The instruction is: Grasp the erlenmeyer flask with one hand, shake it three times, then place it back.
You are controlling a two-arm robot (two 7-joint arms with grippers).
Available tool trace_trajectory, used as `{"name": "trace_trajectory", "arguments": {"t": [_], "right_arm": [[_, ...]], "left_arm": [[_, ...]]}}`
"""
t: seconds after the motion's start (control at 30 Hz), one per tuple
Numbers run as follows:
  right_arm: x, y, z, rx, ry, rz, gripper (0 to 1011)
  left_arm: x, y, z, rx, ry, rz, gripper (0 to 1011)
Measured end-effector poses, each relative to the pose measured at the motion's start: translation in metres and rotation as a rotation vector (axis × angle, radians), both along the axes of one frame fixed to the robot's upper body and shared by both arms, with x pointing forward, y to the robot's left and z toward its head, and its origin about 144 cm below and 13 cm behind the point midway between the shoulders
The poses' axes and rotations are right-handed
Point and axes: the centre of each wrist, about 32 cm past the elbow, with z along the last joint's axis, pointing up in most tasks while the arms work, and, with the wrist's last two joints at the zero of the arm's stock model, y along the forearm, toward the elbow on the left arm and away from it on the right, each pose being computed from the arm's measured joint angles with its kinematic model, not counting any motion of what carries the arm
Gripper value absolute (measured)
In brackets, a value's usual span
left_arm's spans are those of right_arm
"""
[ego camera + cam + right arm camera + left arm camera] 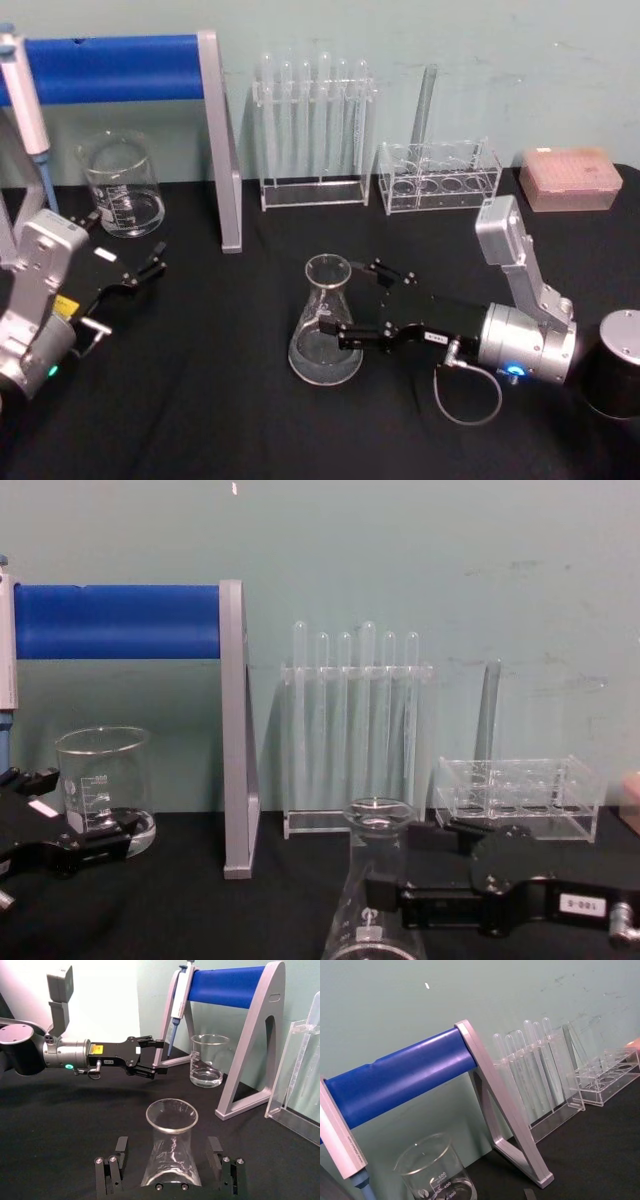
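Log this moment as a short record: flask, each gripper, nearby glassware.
erlenmeyer flask: upright on the black table, centre front
right gripper: open, one finger on each side of the flask, gaps visible in the right wrist view
left gripper: open, empty, at the table's left
beaker: back left, by the blue-barred stand
test tube rack: at the back, behind the flask

Bare desk (pixel 220 400) lay open on the robot's side of the flask (pixel 315 355) and to its left. The right pincer (pixel 358 303), fingers spread either side of the flask, closed off its right. Stand (pixel 225 170), beaker (pixel 122 187) and racks (pixel 313 130) walled the rear. The left pincer (pixel 128 292), fingers apart, sat well clear.
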Motion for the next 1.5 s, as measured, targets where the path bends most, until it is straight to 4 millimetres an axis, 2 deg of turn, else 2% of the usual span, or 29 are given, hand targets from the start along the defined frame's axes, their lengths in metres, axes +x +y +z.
{"name": "trace_trajectory", "arguments": {"t": [0.53,1.5], "right_arm": [[0.015,0.013,-0.002,0.0,-0.001,0.004,1000],[0.018,0.021,-0.003,0.002,-0.01,-0.007,1000]], "left_arm": [[0.0,0.0,0.0,0.0,0.0,0.0,1001],[0.0,0.0,0.0,0.0,0.0,0.0,1001]]}}
